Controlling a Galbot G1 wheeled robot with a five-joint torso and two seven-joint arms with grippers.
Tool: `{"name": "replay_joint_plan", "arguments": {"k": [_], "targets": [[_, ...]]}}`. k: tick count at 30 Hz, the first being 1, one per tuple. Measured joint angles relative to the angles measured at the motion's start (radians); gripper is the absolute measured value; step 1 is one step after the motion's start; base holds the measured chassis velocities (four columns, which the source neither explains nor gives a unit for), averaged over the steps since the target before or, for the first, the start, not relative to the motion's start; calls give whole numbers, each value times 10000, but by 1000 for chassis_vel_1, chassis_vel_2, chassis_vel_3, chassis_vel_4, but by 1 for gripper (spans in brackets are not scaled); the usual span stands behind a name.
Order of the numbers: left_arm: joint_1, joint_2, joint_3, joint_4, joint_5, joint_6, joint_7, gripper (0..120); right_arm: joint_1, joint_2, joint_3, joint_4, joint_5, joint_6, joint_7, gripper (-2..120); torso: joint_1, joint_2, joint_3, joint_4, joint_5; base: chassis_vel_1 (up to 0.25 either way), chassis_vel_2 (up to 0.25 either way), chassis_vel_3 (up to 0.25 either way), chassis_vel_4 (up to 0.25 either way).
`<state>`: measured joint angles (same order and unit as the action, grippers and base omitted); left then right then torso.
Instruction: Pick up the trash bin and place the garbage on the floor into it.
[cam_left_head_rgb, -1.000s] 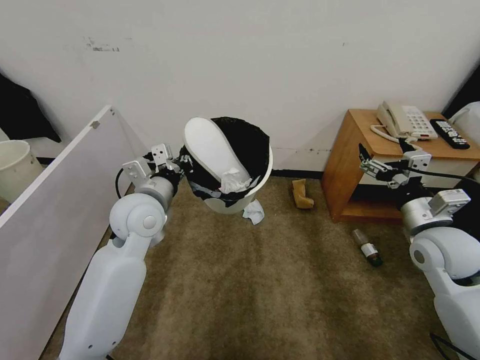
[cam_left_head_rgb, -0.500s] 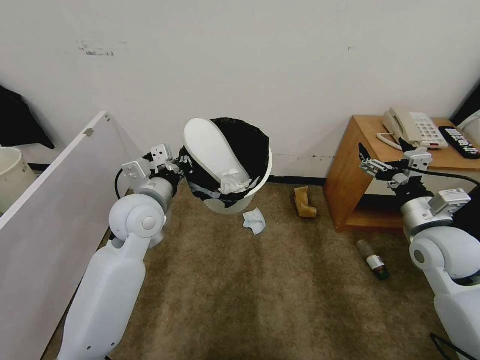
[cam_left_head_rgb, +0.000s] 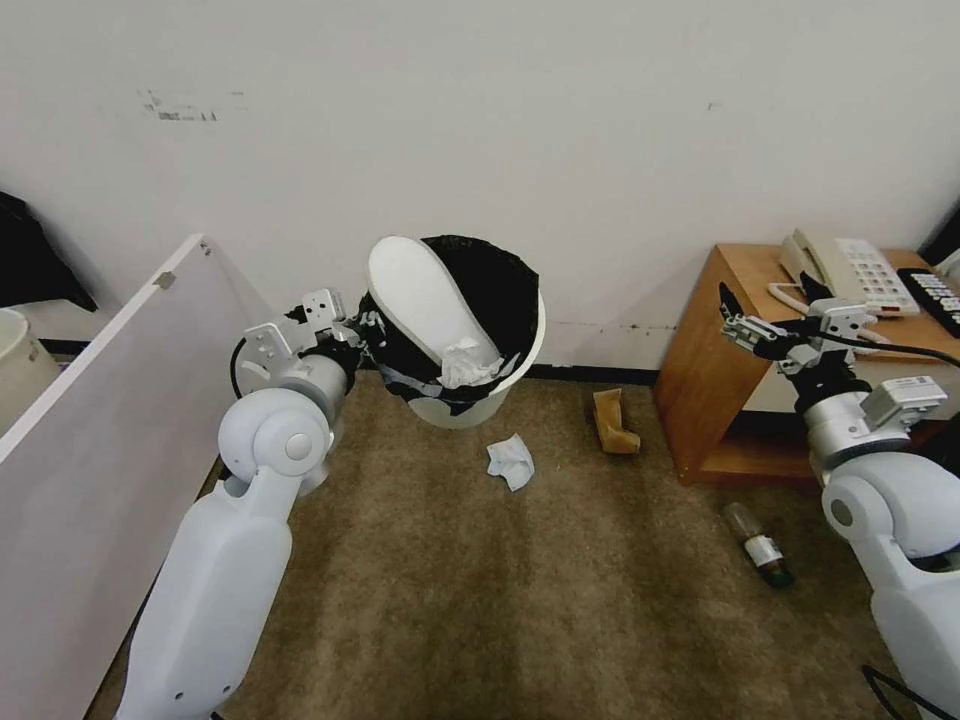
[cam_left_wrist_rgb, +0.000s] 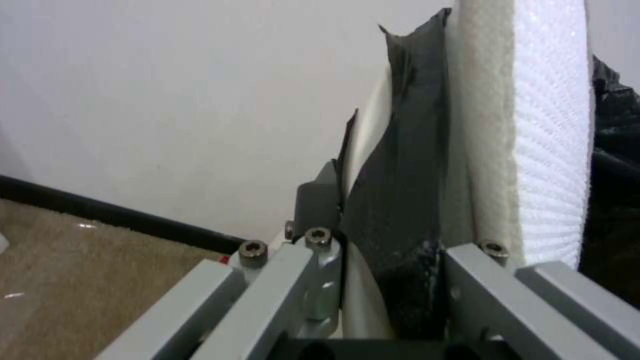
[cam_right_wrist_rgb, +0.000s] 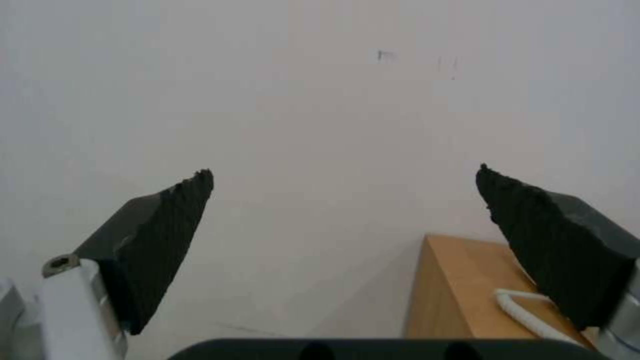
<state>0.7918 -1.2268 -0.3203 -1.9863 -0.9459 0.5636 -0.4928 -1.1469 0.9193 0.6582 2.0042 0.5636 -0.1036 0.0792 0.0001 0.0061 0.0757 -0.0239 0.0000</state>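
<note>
The left gripper (cam_left_head_rgb: 368, 330) clamps the trash bin (cam_left_head_rgb: 500, 385) rim, apparently off the floor (cam_left_head_rgb: 560, 600); the right gripper (cam_left_head_rgb: 728, 312) hangs wide open.

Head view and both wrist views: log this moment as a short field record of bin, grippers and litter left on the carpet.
trash bin: held off the floor, tilted, black liner over rim
left gripper: shut on the bin's rim and liner
right gripper: open, empty, raised beside the wooden cabinet
in bin: white slipper sticking out, tissue
on floor: crumpled tissue, tan paper, bottle
cabinet top: telephone
</note>
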Motion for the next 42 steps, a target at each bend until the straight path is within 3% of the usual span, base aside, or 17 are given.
{"name": "replay_joint_plan", "arguments": {"k": [14,42], "targets": [[-33,-15,-24,40,-3,-7,3,4,94,0,-54,-99,97,120,4,100,1,0,1,0,0,-68,76,68,-75],[-2,5,-72,41,-38,-8,18,4,-63,-170,78,14,174,319,-186,100,1,0,0,0,0,0,0,0,0]]}}
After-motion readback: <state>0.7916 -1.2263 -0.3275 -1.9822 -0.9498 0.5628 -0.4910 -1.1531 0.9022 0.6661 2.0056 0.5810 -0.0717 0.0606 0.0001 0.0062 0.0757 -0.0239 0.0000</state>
